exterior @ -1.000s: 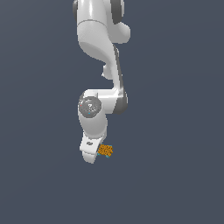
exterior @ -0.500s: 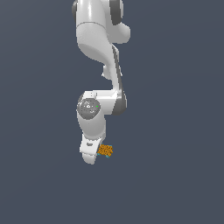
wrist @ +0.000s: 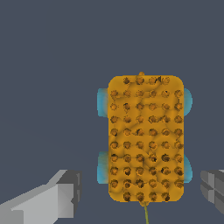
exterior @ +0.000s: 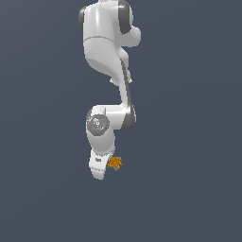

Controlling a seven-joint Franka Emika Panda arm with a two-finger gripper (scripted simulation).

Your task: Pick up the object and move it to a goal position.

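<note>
The object (wrist: 145, 140) is an orange speckled block with teal bits at its edges; it lies flat on the dark floor. My gripper (wrist: 141, 192) is open, with one grey finger (wrist: 65, 194) on each side of the block's near end and a gap on both sides. In the exterior view the object (exterior: 115, 163) is a tiny orange patch right beside my white hand (exterior: 99, 164), on the exterior view's right of it. The hand hides the fingertips there. The goal position is out of view in both frames.
The white arm (exterior: 106, 52) rises from the hand toward the top of the exterior view. Around it there is only plain dark grey floor.
The hand has sunk a little toward the floor next to the block. The block has not moved.
</note>
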